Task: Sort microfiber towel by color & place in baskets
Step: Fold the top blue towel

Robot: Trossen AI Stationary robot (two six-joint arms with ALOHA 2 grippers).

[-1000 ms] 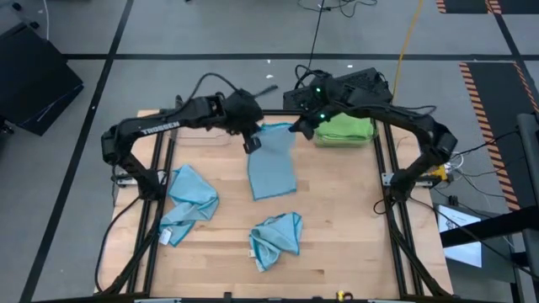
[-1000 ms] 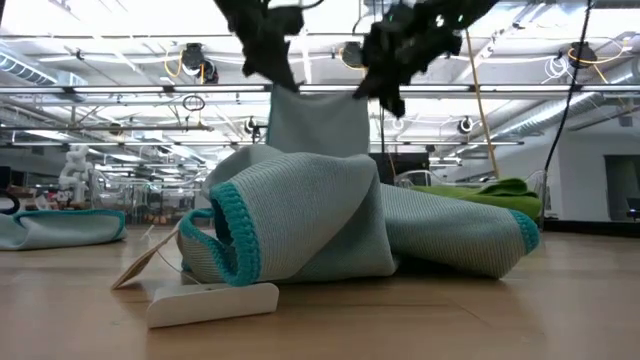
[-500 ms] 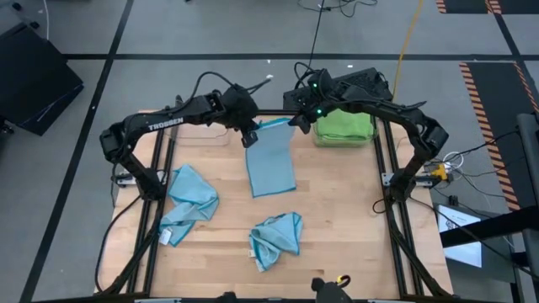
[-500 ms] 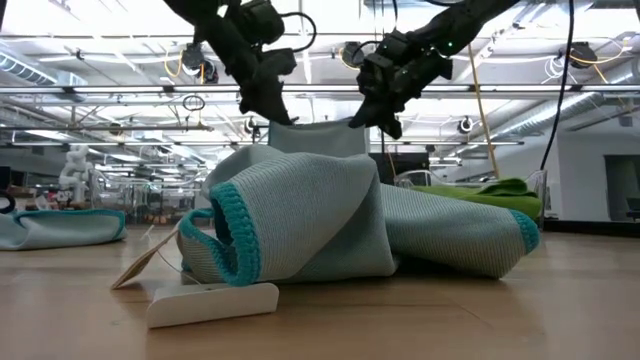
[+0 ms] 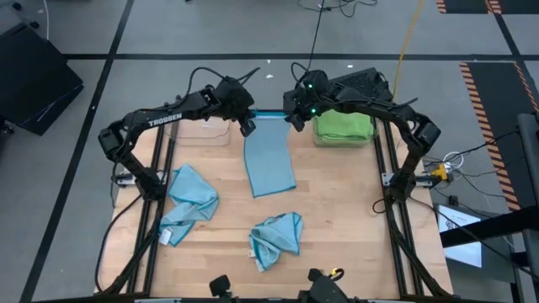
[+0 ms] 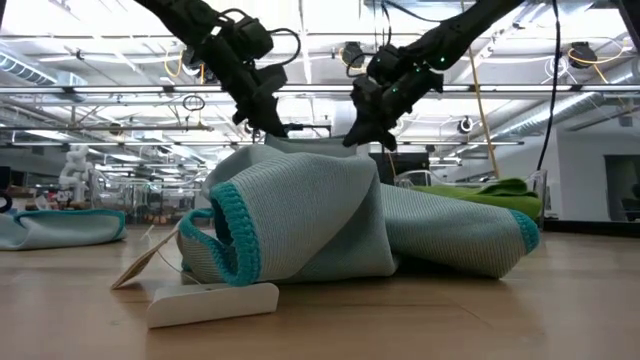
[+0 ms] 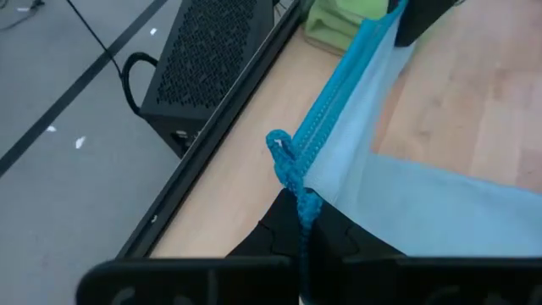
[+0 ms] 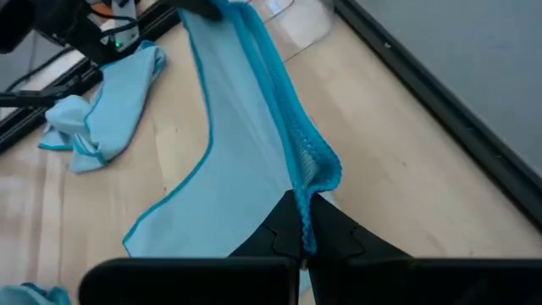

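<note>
While both grippers pinch its far edge, the blue towel [image 5: 269,156] hangs stretched between them: the left gripper [image 5: 245,126] is clamped on one top corner and the right gripper [image 5: 290,120] on the other, fingers closed tight on the darker hem, which shows in both wrist views. Its lower half lies flat on the table [image 5: 337,219], near the far edge. Compared with a second ago, both grippers have moved farther toward the table's far side, and the towel's top edge is pulled tauter. It is a light blue microfiber cloth with a teal border, smooth and rectangular. A green towel [image 5: 344,126] sits just beside the right gripper.
</note>
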